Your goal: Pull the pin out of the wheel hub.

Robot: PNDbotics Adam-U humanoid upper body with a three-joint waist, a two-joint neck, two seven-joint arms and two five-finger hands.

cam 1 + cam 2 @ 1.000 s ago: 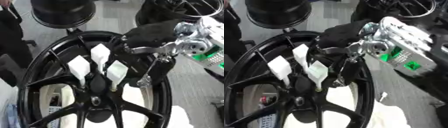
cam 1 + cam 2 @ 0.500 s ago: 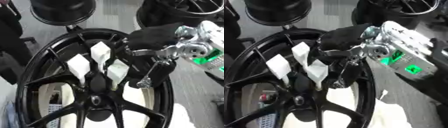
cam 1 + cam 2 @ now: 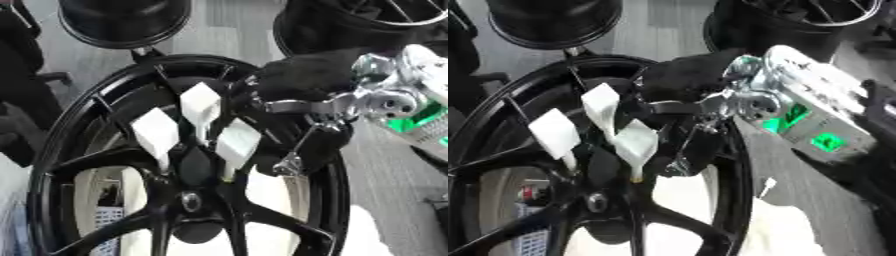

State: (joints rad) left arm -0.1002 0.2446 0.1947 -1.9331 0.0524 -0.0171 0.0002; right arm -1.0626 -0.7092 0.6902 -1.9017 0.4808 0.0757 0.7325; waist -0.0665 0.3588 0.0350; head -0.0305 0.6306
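Overhead, right hand [image 3: 302, 80] beside three pins [image 3: 199, 102]

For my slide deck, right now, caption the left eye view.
Robot hand reaches from the right over a black wheel hub holding three white-tagged pins.

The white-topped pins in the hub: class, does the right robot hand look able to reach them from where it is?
Probably yes: the right robot hand hovers beside the pins, over the wheel's rim, with nothing between.
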